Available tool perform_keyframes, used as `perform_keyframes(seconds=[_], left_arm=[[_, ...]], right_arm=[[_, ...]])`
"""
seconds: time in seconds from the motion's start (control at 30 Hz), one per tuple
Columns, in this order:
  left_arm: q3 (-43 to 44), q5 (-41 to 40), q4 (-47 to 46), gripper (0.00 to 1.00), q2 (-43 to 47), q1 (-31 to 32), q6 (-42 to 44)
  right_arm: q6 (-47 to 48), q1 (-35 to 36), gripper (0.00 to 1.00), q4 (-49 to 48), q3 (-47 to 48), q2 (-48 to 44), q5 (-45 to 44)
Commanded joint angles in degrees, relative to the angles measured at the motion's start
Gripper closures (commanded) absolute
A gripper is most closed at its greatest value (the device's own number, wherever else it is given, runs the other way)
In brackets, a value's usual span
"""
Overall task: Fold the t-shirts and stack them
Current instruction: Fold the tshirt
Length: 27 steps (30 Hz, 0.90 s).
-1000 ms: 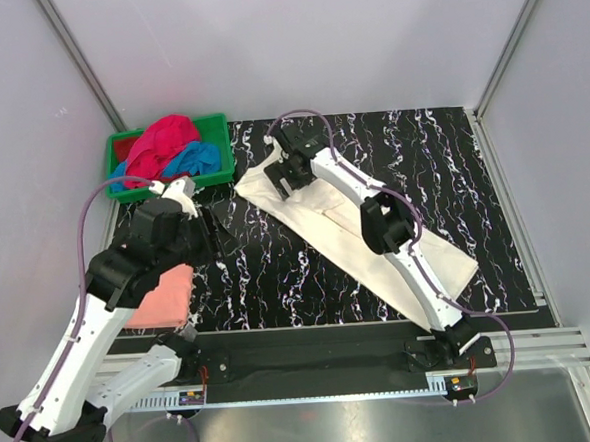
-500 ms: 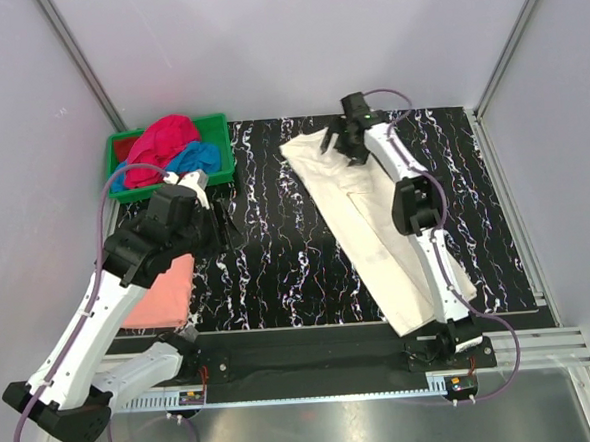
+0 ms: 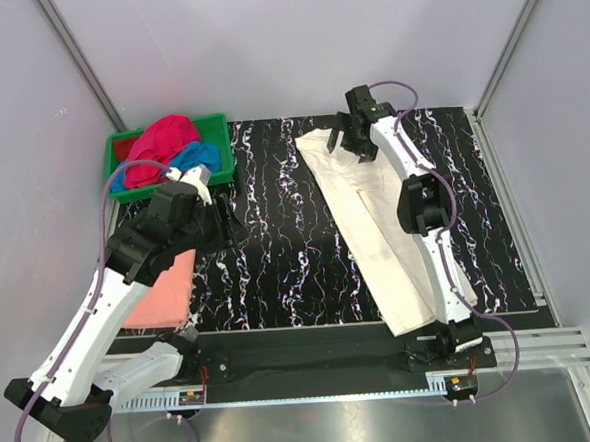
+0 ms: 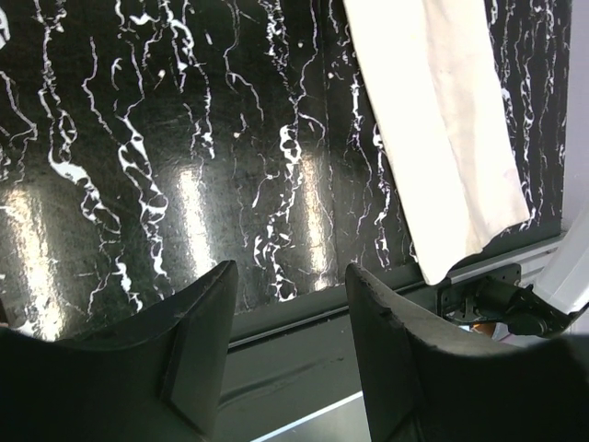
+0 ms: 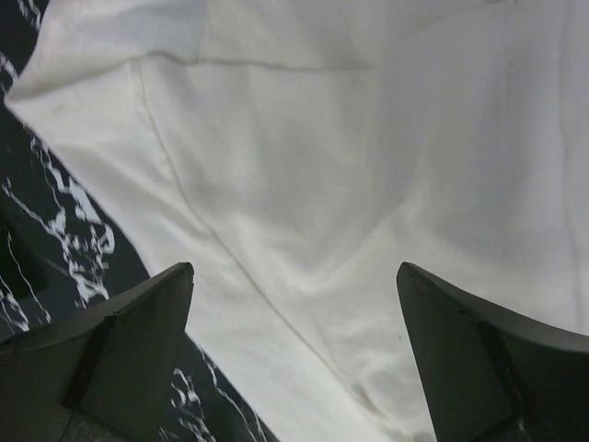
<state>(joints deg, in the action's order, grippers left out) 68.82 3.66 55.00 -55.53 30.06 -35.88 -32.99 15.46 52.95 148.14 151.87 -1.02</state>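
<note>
Right now we've got the right claw (image 3: 353, 137) spread as wide as it goes, nothing between the fingers, hanging over the far end of the cream shirt (image 3: 375, 226). Wrist view confirms: cloth fills everything under & ahead of the claw, w/ a seam running diagonally below it and the shirt's edge off to the claw's left, where the black mat (image 3: 278, 262) shows.

Key relation: the cream shirt is a long narrow strip. Its long axis runs from directly beneath the right claw back toward that arm's own base, slanting a bit. So the whole length lies behind the claw, not ahead of it. Any fold along the length prob. means pinching the end below and drawing it back along that line.

The left claw (image 3: 227, 225) is half spread & empty, over bare mat, well apart from the strip; from its wrist cam the cream shirt sits up & to its right, beyond the fingertips. We judge the right arm far nearer the far end, so it's the one to take it.

Other tees: pink shirt (image 3: 164, 294), folded, lies under the left arm, behind that claw. Magenta shirt (image 3: 165, 137) & blue shirt (image 3: 196, 159) are heaped in the green crate (image 3: 220, 145), beyond the left claw, i.e. not yet folded.
</note>
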Motion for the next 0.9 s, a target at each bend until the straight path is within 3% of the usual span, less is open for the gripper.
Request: perform_keyframes(seconds=[0.0,0.17,0.27,0.47,0.7,0.87], left_arm=[[-0.9,2.5,-5.7,0.45,0.6,0.0,-0.2],[-0.5,5.6,-9.6,0.45,-1.9,0.0,0.0],[0.4,7.2,-11.2,0.45,-3.3,0.1,0.1],[1.0,9.2,-12.7,0.45,-4.5,0.9,-1.1],[-1.6,8.9,-12.6,0.45,-2.3,1.7,-3.1],[-2.1,7.9,-10.6,0.45,-0.8,1.7,-3.5]], right_arm=[[11.5,0.5,0.00,3.5,-3.1,-15.0,-3.7],[20.0,1.0,0.00,8.6,-18.3,-27.3,-4.9],[23.5,1.0,0.00,3.2,-41.3,-35.9,-3.2],[25.6,1.0,0.00,-5.6,-64.9,-46.7,-3.2],[19.7,3.7,0.00,-11.0,-75.4,-45.8,-7.4],[13.9,10.5,0.00,-8.3,-71.9,-36.3,-13.1]])
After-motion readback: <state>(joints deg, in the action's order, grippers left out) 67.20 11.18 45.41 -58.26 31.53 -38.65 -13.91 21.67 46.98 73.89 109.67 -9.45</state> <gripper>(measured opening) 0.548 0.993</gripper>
